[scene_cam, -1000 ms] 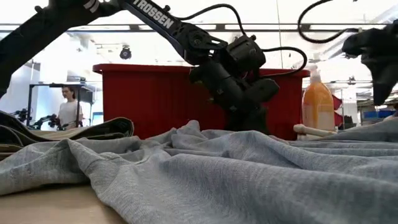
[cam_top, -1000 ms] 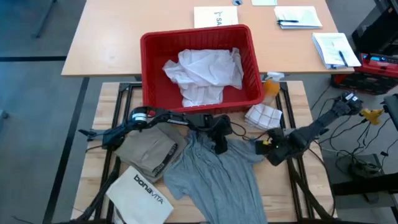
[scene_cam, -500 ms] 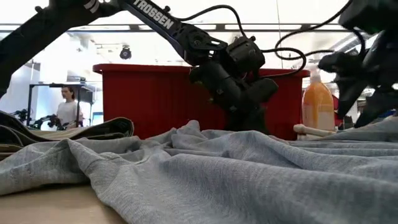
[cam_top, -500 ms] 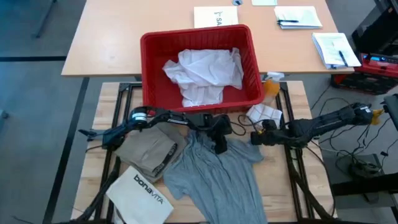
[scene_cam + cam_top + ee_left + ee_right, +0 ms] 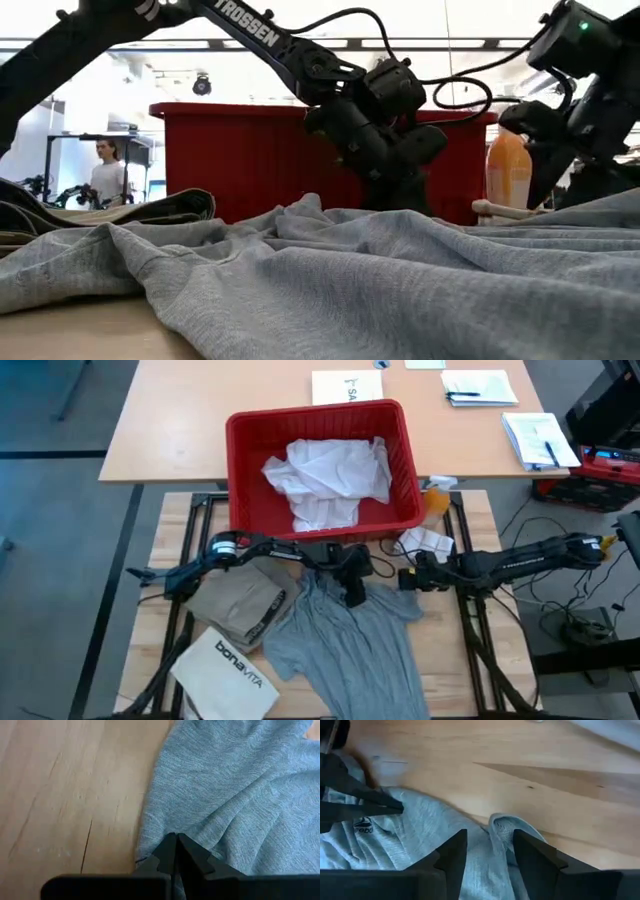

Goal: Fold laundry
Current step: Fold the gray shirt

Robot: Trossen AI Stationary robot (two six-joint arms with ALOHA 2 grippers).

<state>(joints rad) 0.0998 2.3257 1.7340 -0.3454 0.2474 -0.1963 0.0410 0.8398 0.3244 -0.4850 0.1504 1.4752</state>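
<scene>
While the soft grey cotton T-shirt [image 5: 350, 635] lies spread but rumpled on the wooden bench [image 5: 470, 510], no fold shows in it, so the work looks barely begun. The left gripper [image 5: 176, 851] is clenched on the shirt's edge near the collar. The right gripper [image 5: 489, 845] hangs released over the bunched sleeve, not yet gripping. The khaki-tan fabric piece [image 5: 235, 603] lies flat beside the shirt, and the crumpled white button-front shirt [image 5: 325, 480] waits in the red plastic basket [image 5: 240, 470].
</scene>
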